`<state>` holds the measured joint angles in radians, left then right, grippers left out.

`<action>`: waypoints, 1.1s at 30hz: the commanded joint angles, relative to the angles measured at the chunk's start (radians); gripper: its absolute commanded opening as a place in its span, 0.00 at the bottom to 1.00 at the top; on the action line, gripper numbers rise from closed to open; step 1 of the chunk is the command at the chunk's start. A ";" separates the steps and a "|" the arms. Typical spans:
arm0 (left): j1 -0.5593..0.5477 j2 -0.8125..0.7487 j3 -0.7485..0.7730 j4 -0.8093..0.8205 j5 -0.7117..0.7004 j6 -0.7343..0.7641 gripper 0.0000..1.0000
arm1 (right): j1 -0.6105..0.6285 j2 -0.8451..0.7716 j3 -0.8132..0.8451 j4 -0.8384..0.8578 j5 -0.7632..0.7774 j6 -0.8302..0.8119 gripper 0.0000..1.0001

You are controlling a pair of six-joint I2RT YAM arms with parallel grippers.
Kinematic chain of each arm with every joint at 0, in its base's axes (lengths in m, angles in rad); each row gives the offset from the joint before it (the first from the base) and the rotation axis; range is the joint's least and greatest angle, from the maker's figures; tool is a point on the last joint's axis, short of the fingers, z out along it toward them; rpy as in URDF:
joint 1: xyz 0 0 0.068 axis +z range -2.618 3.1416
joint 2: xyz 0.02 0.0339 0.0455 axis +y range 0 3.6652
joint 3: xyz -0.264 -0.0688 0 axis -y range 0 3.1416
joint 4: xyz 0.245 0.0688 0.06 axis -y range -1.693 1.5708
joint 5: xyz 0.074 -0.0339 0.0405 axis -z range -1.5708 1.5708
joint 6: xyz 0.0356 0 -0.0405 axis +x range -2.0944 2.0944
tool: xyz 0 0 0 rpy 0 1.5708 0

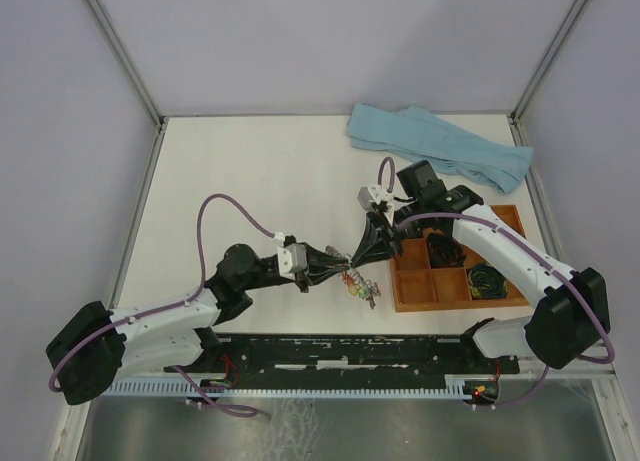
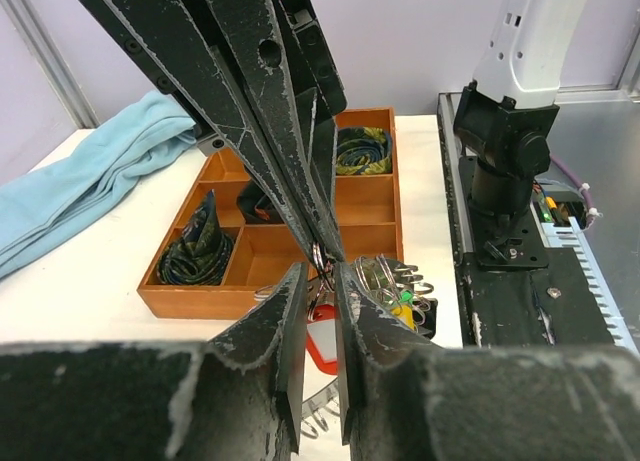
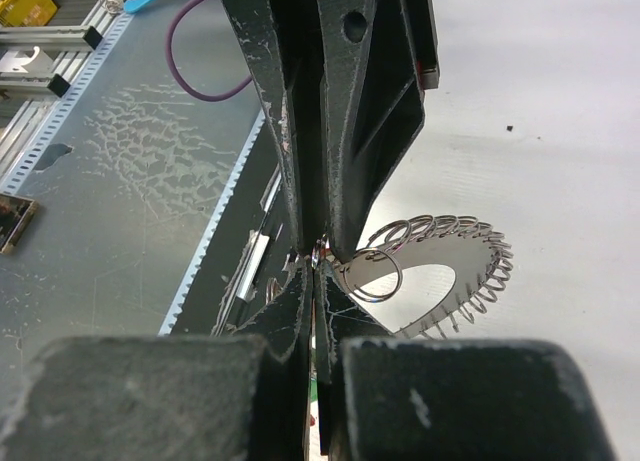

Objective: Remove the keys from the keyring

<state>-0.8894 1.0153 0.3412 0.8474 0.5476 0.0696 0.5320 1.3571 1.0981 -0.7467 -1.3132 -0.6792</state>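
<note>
Both grippers meet tip to tip just left of the wooden tray. The keyring (image 1: 358,279), a silvery disc fringed with small loops (image 3: 461,252), hangs below them, beside my left gripper's fingers (image 2: 395,276). My right gripper (image 3: 316,266) is shut, pinching a small metal loop at its tips (image 1: 368,251). My left gripper (image 2: 320,271) comes from the other side (image 1: 338,258); its jaws stand a narrow gap apart around loops of the same bundle. A red key tag (image 2: 325,346) hangs under that gap. A green and yellow key (image 2: 405,309) dangles from the keyring.
The wooden compartment tray (image 1: 450,306) holds dark coiled bundles (image 2: 195,251) right of the grippers. A light blue cloth (image 1: 440,146) lies at the back right. The black base rail (image 1: 350,351) runs along the near edge, with the right arm's base (image 2: 505,151) on it.
</note>
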 commanded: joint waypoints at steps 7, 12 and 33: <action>0.003 -0.034 0.028 -0.036 -0.078 -0.051 0.26 | 0.001 -0.012 0.059 0.043 0.006 0.012 0.01; 0.003 -0.058 0.036 -0.084 -0.098 -0.066 0.29 | 0.000 -0.015 0.056 0.070 0.026 0.042 0.01; 0.000 0.001 0.060 -0.072 -0.102 -0.074 0.17 | 0.002 -0.016 0.052 0.071 0.016 0.043 0.01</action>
<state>-0.8894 1.0111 0.3679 0.7399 0.4473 0.0219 0.5297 1.3571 1.1069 -0.7143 -1.2350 -0.6441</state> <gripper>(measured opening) 0.207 0.015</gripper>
